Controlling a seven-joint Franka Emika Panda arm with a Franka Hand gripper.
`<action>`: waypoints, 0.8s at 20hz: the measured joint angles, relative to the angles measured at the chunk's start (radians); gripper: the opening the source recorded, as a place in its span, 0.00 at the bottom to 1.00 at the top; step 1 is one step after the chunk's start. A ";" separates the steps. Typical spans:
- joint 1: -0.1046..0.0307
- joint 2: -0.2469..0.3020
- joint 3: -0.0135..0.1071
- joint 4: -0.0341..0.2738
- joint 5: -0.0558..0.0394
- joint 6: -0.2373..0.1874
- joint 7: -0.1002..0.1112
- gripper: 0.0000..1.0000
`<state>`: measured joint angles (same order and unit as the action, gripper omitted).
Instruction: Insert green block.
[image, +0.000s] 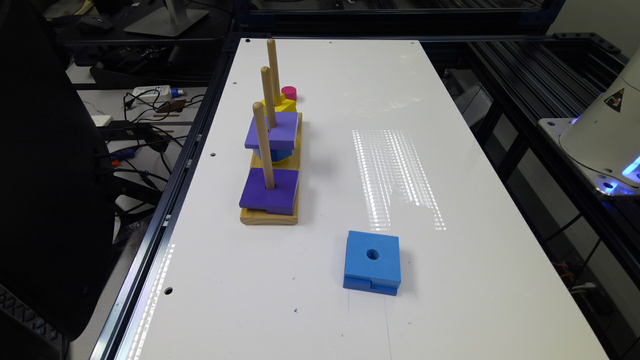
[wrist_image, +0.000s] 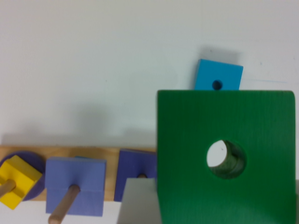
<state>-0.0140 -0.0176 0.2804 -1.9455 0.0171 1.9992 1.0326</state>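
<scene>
Wrist view: green block (wrist_image: 196, 186) close under the cam, large in frame, dk-green top face square-on, round ctr hole w/ white table (wrist_image: 93, 60) seen through it.
Gripper: jaws closed on the green block, holding it. Grey wedge (wrist_image: 138, 203) at frame edge beside block, a gripper finger.
Green block posn: well above the table by apparent size; overlaps one edge of the dk-purple block (wrist_image: 133, 172) and one edge of the blue block (wrist_image: 218, 74) in wrist view. Not on any peg.
Exterior view: wooden base (image: 270, 215) on white table (image: 350, 75), toward the exterior view's left, 3 upright pegs in a row.
Near peg (image: 263, 145): dk-purple block (image: 269, 192) threaded on, sitting low on base.
Mid peg (image: 268, 95): lighter purple block (image: 272, 130) threaded on, resting on a blue piece (image: 272, 154) below it.
Far peg (image: 273, 65): yellow block (image: 282, 105) at its foot; in wrist view yellow block (wrist_image: 16, 179) sits on a purple round disc (wrist_image: 32, 163).
Pink cylinder (image: 289, 93): on table just behind yellow block.
Blue block (image: 372, 262): flat on table, hole up, stepped lower layer w/ slot, well apart from base, to the exterior view's right of it.
Robot base (image: 607, 135): white, blue lights, at the exterior view's right edge, off the table.
</scene>
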 joint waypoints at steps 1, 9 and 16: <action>0.000 0.004 0.000 -0.004 -0.0007 0.008 0.000 0.00; -0.005 0.041 0.000 -0.032 -0.0071 0.076 -0.002 0.00; -0.009 0.091 0.000 -0.042 -0.0184 0.135 -0.003 0.00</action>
<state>-0.0234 0.0736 0.2801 -1.9876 -0.0013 2.1339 1.0296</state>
